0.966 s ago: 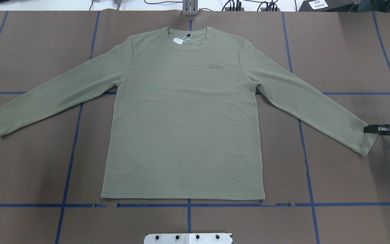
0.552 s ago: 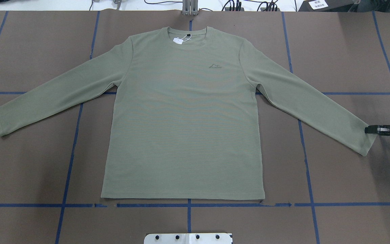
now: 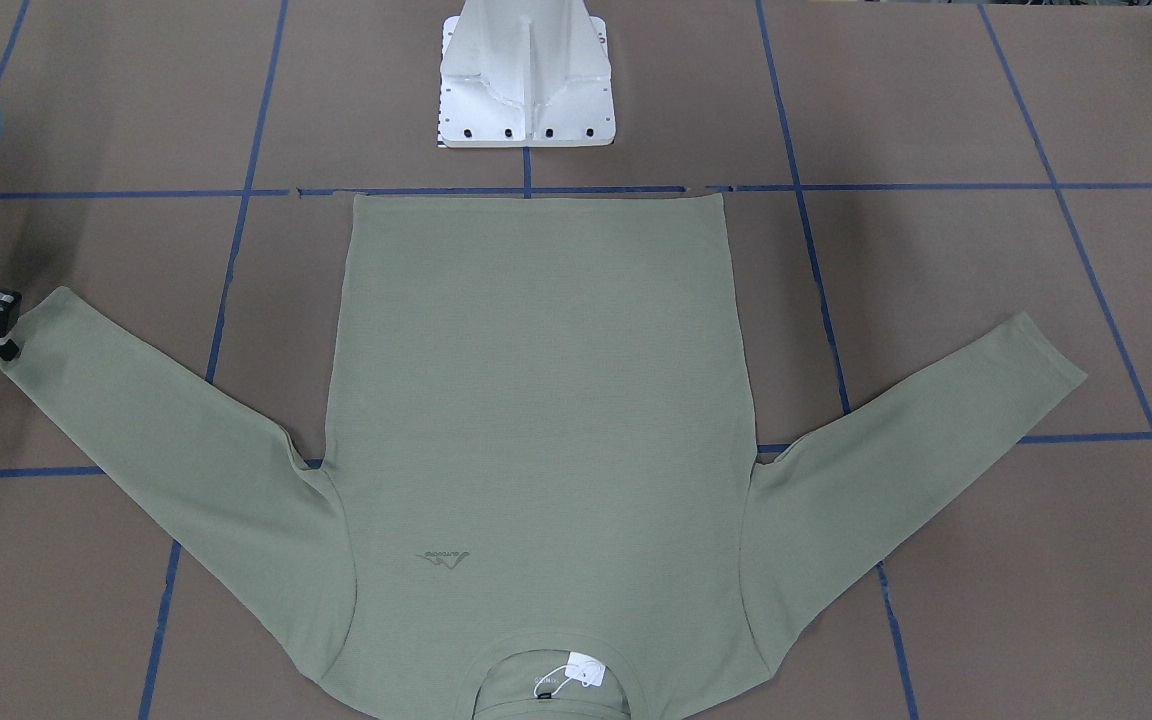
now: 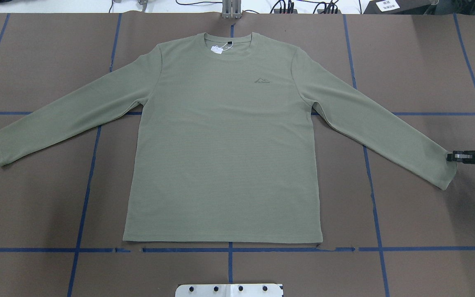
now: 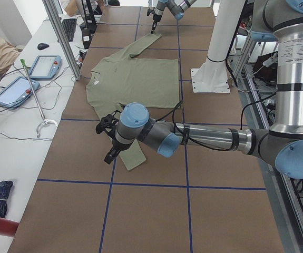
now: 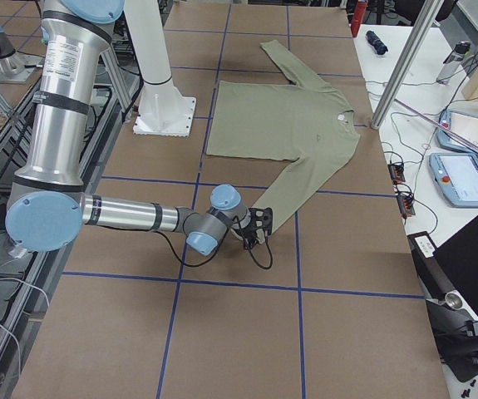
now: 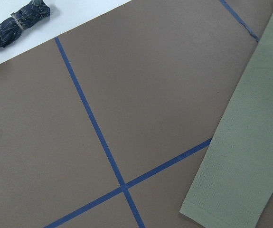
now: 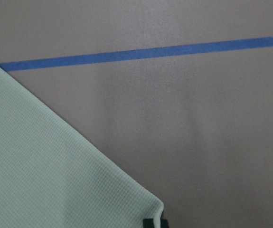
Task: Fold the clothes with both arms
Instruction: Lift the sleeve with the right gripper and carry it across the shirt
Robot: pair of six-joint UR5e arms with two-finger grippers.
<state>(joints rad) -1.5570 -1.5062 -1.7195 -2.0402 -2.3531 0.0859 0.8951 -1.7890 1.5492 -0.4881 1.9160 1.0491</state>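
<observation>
At the shirt's [image 4: 221, 144] cuff [image 4: 447, 170], both layers are being sought by the right gripper [image 4: 452, 156]; its jaws are closing.

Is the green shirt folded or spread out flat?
Spread flat. The shirt lies face up, both sleeves stretched outward, nothing folded over.

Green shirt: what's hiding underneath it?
The shirt lies flat on the brown table cover. Blue tape lines run up to its edges and slip beneath it. Anything else under the cloth is covered, so it cannot be seen.
</observation>
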